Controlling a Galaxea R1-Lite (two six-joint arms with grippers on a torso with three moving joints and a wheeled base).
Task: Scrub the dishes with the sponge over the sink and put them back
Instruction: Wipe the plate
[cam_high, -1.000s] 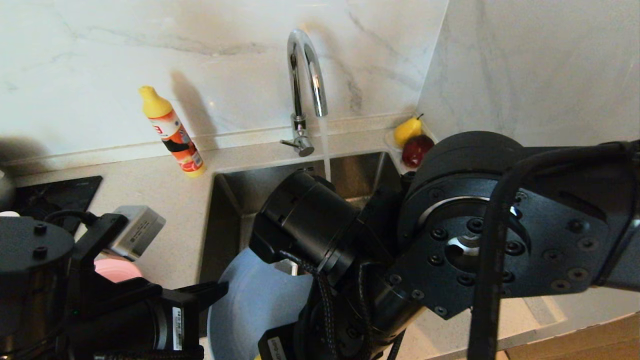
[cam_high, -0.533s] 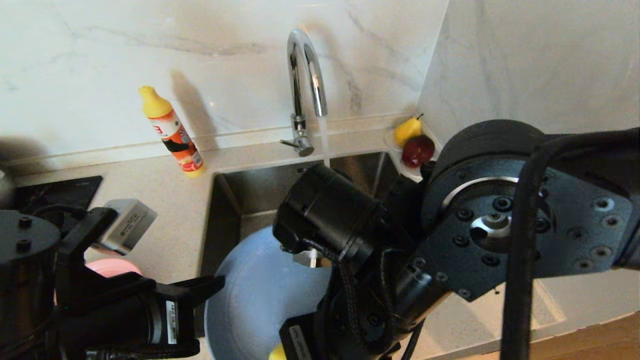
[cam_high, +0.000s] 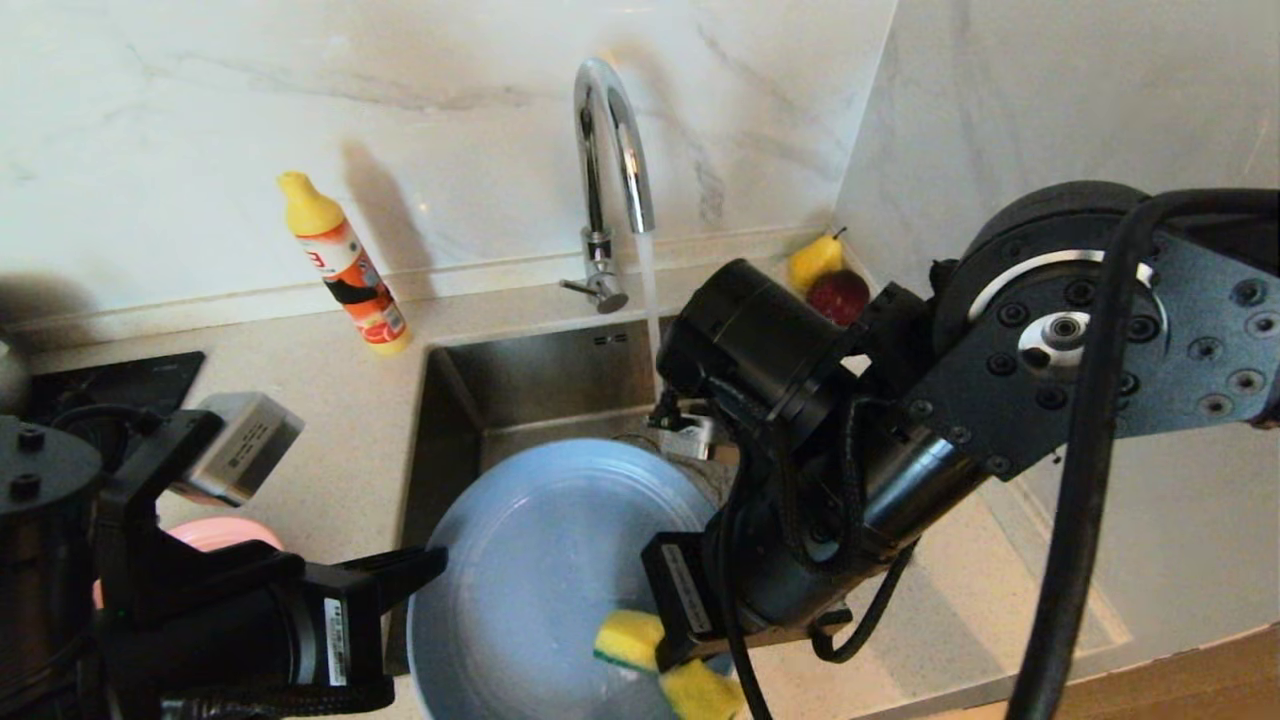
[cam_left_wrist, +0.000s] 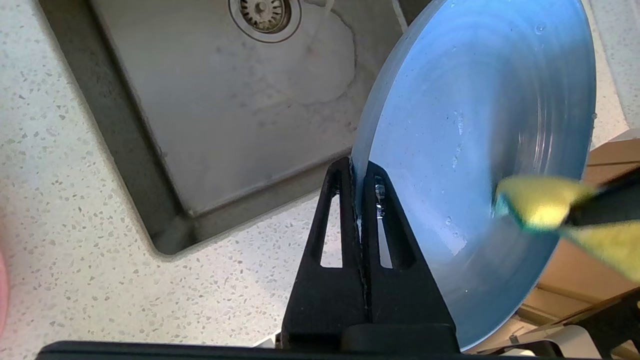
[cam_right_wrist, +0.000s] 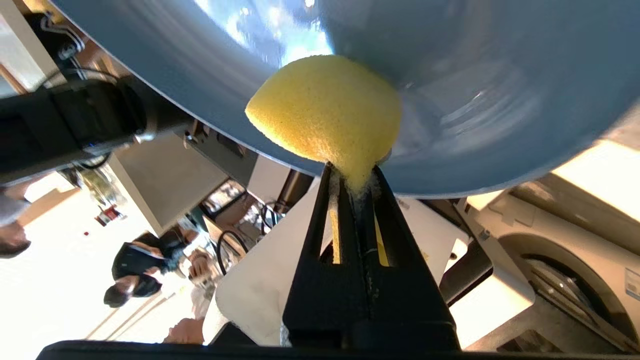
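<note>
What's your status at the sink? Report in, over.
Left gripper shut on blue-grey plate rim, over sink. Right gripper shut on sponge, against plate face. Tap running, nothing in the way.

A kitchen: steel sink (cam_high: 520, 390), running tap (cam_high: 610, 150) (marble walls).

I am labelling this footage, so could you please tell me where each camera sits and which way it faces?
Head view: high on the robot, looking down at the sink and tap; both arms show.
Left wrist view: behind the left claw, shut on the plate rim, above the drain.
Right wrist view: behind the right claw, shut on the sponge, facing the plate's face.
All three share plate and sponge.
</note>
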